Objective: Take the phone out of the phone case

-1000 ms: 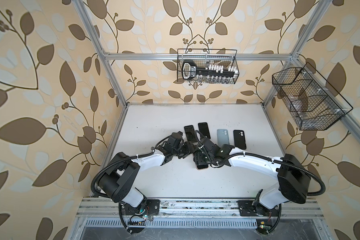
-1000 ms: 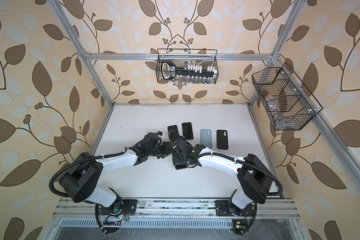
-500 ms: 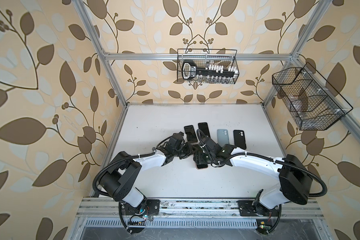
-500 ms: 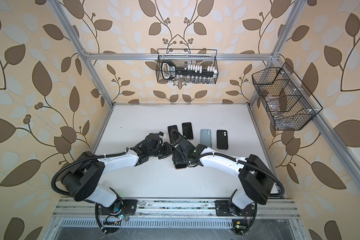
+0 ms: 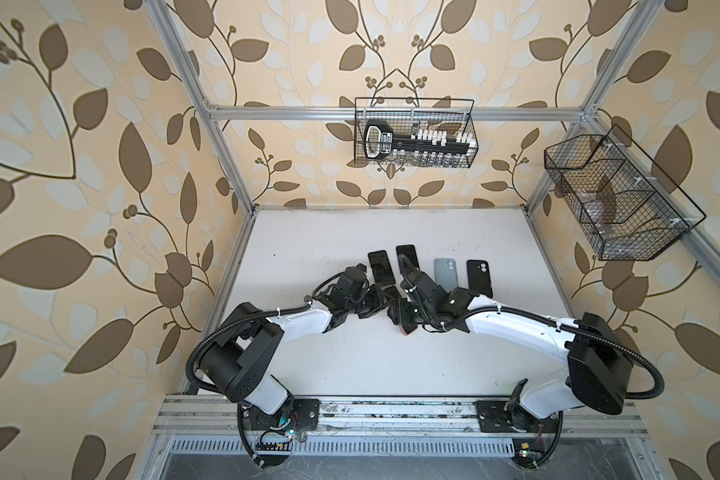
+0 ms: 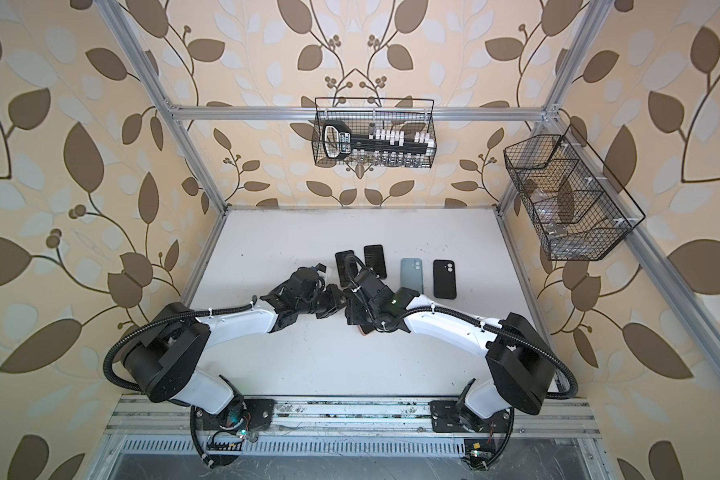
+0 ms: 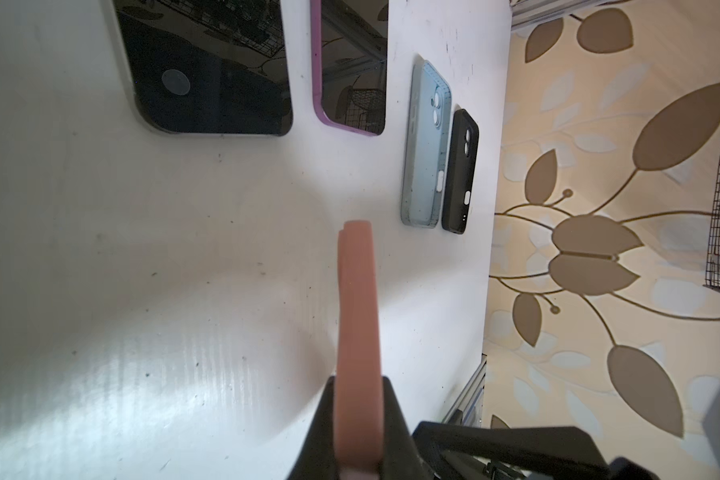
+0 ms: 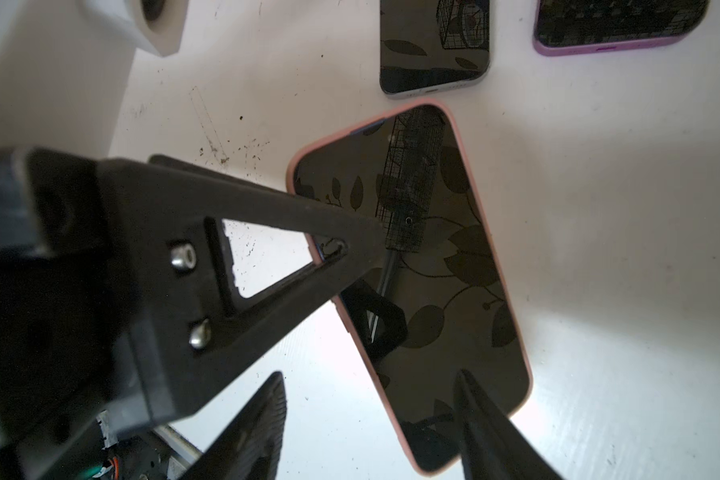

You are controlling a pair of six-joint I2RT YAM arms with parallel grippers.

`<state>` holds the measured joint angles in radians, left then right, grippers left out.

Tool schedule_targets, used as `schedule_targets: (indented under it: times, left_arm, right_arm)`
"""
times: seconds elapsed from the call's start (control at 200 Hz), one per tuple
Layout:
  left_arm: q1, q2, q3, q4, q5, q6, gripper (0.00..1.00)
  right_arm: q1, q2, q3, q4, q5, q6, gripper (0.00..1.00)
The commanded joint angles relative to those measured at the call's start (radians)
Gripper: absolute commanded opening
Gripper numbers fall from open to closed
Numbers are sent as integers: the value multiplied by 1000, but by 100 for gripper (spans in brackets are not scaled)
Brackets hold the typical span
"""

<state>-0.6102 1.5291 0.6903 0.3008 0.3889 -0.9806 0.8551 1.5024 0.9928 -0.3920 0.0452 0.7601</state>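
**Inspector:** State of the left fingers?

**Recorder:** On the left gripper (image 7: pixel 357 380) the fingers (image 7: pixel 316 424) are pressed close. They pinch a long edge of the pink phone case (image 7: pixel 358 311). The right wrist view shows one of them lying over the rim onto the screen margin.

**Inspector:** The right?

**Recorder:** On the right gripper (image 8: pixel 371 374) the fingers (image 8: pixel 262 428) are spread astride the case's end away from the bare phones. One stands clear of the rim and the other overlaps a corner. I cannot tell whether it touches.

**Inspector:** Location of the phone?

**Recorder:** The phone (image 8: pixel 433 291) is seated in the pink phone case, screen up, over the white table (image 5: pixel 350 365). In both top views the grippers largely hide it.

**Inspector:** Surroundings?

**Recorder:** Just past the case's other end lie a silver-edged phone (image 8: pixel 433 41) and a purple-edged phone (image 8: pixel 620 25). Farther from the case, past the purple one, are a blue-grey case (image 7: pixel 427 141) and a black case (image 7: pixel 460 166). They lie side by side, backs up.
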Motion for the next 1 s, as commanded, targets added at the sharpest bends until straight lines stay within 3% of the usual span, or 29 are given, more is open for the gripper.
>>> schedule_targets:
  times: [0.0, 0.195, 0.475, 0.725, 0.995]
  left_arm:
    - [-9, -21, 15, 50, 6, -10, 4]
    - [-9, -36, 22, 50, -10, -21, 0]
    - [-9, -100, 44, 116, -50, -88, 0]
    - [-8, -223, 71, 220, -101, -158, 0]
    - [-8, -306, 70, 292, -131, -213, 0]
  right_arm:
    - [-2, -30, -10, -3, 20, -19, 67]
    - [-18, -146, -37, -12, 39, -90, 80]
    - [-144, -410, -198, 56, -98, -118, 85]
    - [-326, -669, -397, 209, -316, 7, 80]
    - [-325, -725, -544, 542, -442, 208, 66]
